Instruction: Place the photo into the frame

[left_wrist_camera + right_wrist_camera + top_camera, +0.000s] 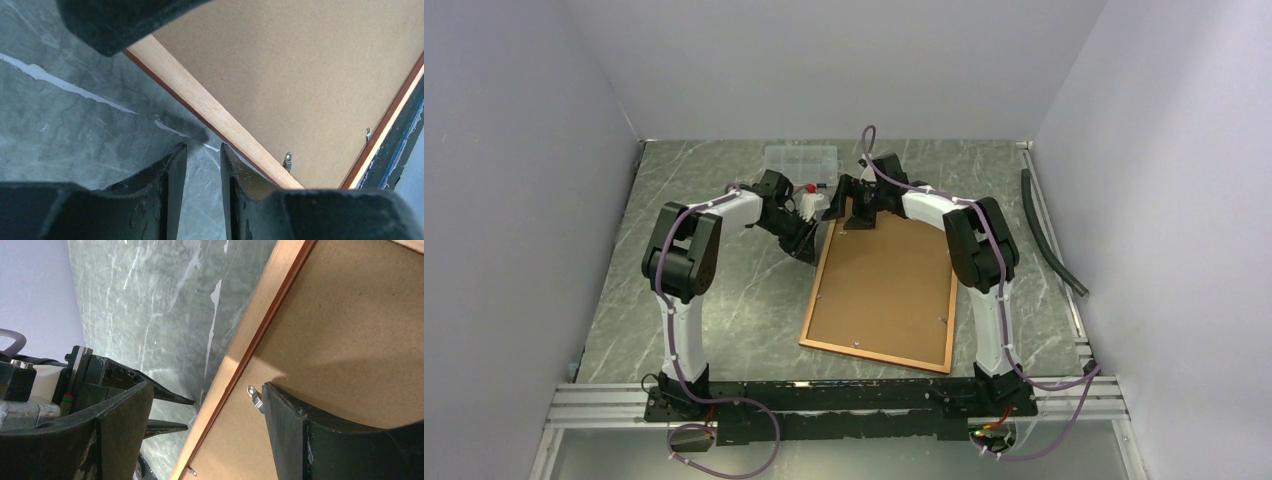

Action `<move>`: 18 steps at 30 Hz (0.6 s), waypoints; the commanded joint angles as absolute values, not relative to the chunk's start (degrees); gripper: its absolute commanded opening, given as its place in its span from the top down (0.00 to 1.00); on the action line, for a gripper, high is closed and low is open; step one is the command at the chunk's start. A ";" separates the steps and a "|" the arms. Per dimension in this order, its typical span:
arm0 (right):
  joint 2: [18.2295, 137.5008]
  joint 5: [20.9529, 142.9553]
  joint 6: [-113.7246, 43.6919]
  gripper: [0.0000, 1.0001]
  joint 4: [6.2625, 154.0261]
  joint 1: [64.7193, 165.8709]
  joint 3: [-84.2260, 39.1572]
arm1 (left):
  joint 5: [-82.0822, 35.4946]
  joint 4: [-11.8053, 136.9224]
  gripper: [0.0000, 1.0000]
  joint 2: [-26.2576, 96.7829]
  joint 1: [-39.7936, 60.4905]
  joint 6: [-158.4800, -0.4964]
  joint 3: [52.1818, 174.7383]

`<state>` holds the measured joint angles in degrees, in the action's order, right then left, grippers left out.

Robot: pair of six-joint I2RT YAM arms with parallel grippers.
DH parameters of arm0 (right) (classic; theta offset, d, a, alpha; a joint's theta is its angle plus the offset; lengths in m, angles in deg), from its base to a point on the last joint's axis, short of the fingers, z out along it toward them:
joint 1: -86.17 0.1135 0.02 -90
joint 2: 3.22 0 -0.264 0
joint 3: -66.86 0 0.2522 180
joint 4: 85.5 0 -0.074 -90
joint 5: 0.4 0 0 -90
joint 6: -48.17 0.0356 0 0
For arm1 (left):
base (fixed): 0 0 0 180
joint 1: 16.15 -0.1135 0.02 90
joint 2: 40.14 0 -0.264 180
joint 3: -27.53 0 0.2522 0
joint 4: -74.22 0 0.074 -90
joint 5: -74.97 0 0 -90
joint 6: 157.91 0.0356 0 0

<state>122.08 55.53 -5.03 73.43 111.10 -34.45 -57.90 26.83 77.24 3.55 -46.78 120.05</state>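
The frame (874, 356) lies face down on the table with its wood-coloured back up. The brown backing board (886, 280) sits in it, with small metal clips (287, 161) along its edges. The photo shows in no view. My left gripper (809, 255) is on the table just outside the frame's left rail (200, 100), near its far end. Its fingers (204, 147) are a narrow gap apart and empty. My right gripper (856, 222) is wide open over the far left corner. It (207, 385) straddles the rail (260, 315), one finger beside a clip (255, 396).
A small clear plastic compartment box (800, 160) stands at the back behind both grippers. A black hose (1049, 230) lies along the right wall. The left gripper's fingertips (167, 427) show close to the right gripper. Metal rails run along the near edge.
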 commanded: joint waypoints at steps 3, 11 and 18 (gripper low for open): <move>119.16 55.97 -5.28 0.17 70.46 112.02 -32.15 | -58.67 28.40 0.64 76.43 4.48 -46.93 119.44; 117.45 55.95 -4.70 0.17 70.24 112.74 -31.66 | -58.06 29.14 0.64 75.67 4.70 -46.73 118.36; 116.52 56.46 -3.79 0.17 71.11 113.45 -30.79 | -57.51 29.25 0.64 75.26 5.27 -46.26 118.02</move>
